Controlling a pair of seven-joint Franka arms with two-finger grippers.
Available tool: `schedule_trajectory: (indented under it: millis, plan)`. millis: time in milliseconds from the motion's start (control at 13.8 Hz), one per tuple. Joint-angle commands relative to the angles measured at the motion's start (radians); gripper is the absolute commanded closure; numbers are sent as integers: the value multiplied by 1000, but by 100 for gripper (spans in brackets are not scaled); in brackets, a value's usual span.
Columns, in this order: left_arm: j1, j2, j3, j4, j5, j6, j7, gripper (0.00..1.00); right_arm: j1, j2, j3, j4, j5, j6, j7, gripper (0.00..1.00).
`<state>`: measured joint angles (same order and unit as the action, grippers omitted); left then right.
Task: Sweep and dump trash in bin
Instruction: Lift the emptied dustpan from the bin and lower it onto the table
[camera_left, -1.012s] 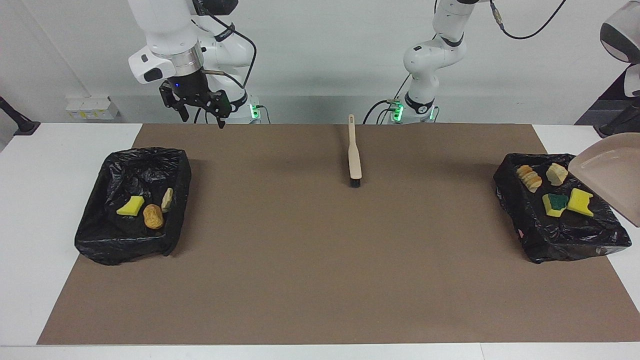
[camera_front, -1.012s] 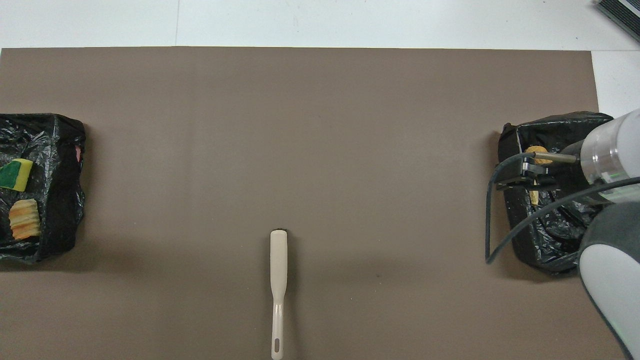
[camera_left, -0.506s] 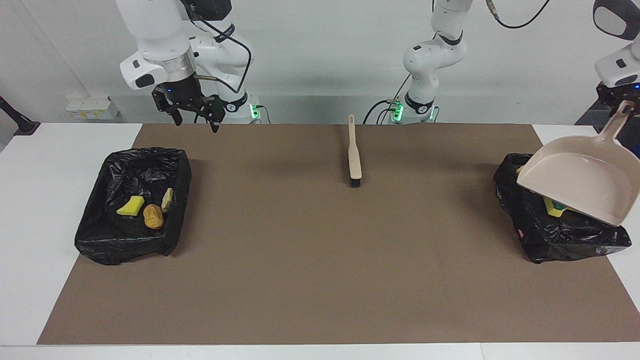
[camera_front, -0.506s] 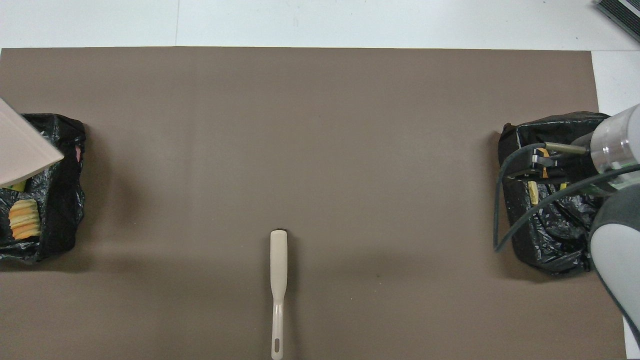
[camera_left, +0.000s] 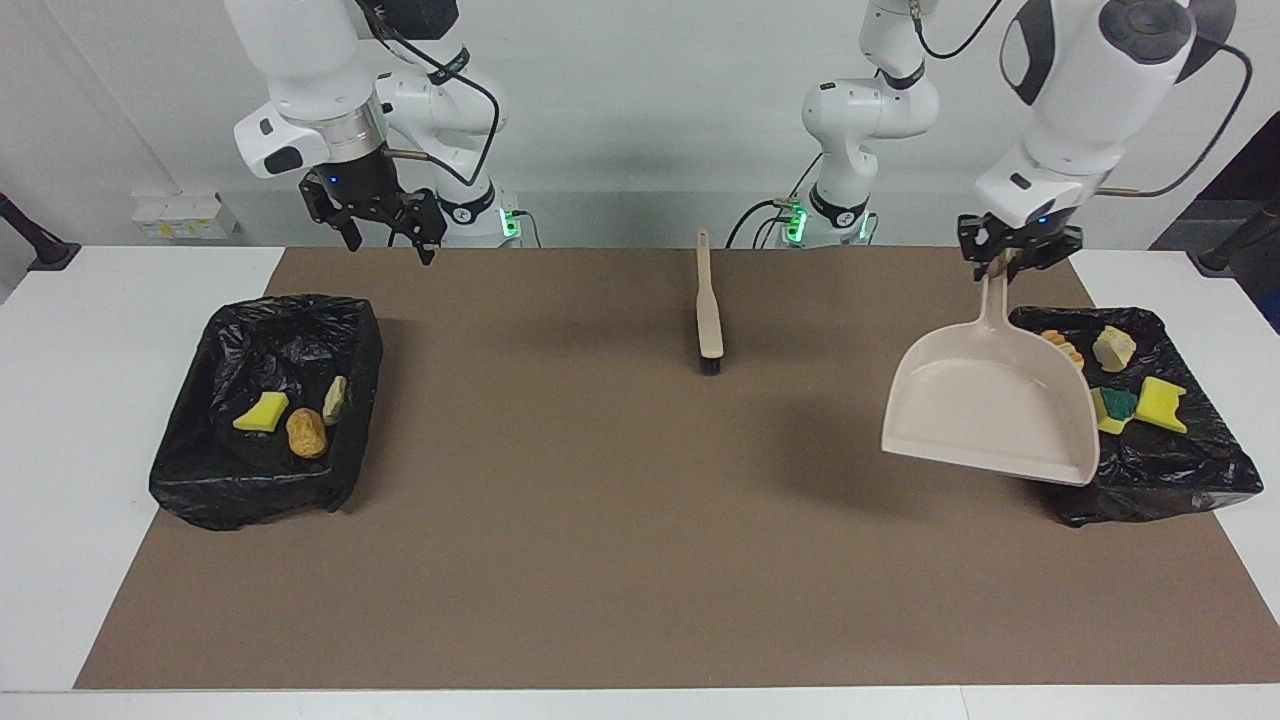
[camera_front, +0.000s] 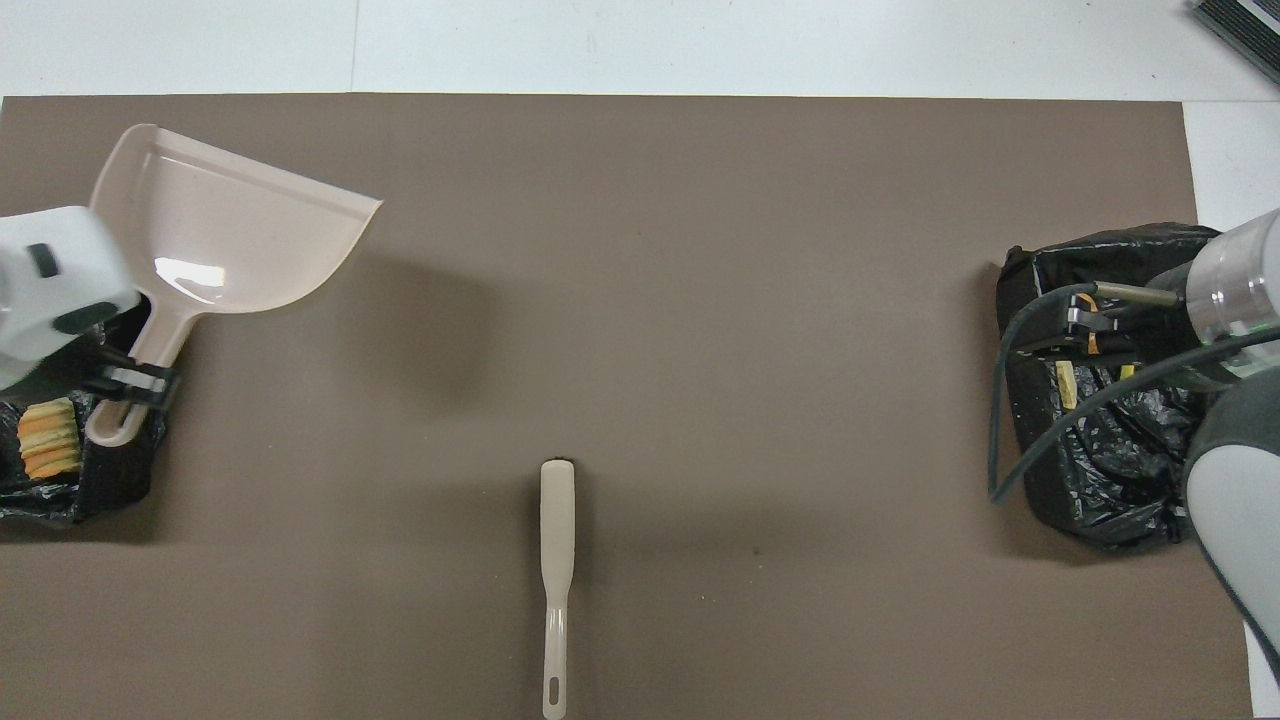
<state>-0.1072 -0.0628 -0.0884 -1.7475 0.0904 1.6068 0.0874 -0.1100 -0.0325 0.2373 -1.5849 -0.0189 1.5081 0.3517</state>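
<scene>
dustpan (camera_left: 985, 410) hiding bin (camera_left: 1180, 470) edge, some trash (camera_left: 1113, 408)

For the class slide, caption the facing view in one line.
Left gripper holds the empty dustpan beside a trash-filled bin.

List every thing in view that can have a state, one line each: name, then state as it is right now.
Left pincer: shut on the dustpan handle.
Dustpan: held up, empty, tilted, pan hanging down.
Right pincer: open, empty, waiting in the air.
Brush: lying flat on the mat, untouched.
Bin at the left arm's end: holds four scraps.
Bin at the right arm's end: holds three scraps.
</scene>
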Motion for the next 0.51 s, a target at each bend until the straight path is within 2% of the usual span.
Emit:
schedule_trajectory:
  millis: [0, 145, 289, 434]
  plan:
    - [-141, -5, 22, -92, -64, 161, -252, 100, 21, 13, -15, 23, 8, -6, -28, 0]
    - [-231, 46, 22, -93, -81, 247, -386, 100, 91, 13, -107, 25, 11, -8, -30, 0]
    - [-297, 101, 22, -95, -101, 321, -481, 100, 102, 11, -115, 25, 8, -8, -31, 0]
    - [-374, 197, 24, -95, -104, 442, -594, 100, 104, 5, -115, 25, 4, -6, -31, 0]
